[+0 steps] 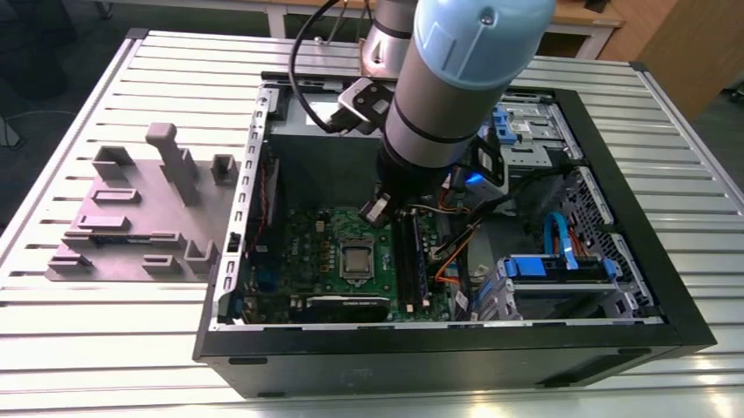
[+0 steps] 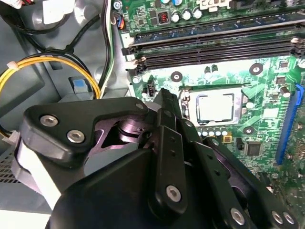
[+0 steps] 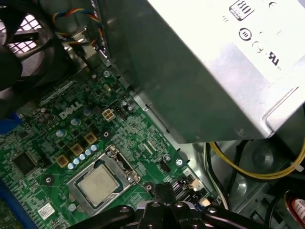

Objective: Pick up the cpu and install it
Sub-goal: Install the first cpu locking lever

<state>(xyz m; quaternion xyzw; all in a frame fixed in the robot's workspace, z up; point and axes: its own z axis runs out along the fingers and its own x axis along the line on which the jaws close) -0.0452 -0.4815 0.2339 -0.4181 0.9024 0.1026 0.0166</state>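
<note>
Action inside the open computer case (image 1: 465,344), which lies on the slatted table (image 1: 117,348): the arm reaches down into it and the gripper (image 1: 375,211) hangs low over the green motherboard (image 1: 308,235). The cpu (image 1: 355,259) is not in the gripper. It sits flat in its socket near the middle of the board, silver top up, with a metal frame around it. In both wrist views the fingers come together to a narrow tip with nothing between them; that gripper tip (image 2: 164,95) (image 3: 162,188) is just beside the socket, apart from the cpu (image 2: 215,108) (image 3: 97,185). Whether it touches the board, I cannot tell. Memory slots (image 2: 214,43) run just past the socket. On the exterior view's left, outside the case, a grey fixture plate (image 1: 128,218) rests on the table.
</note>
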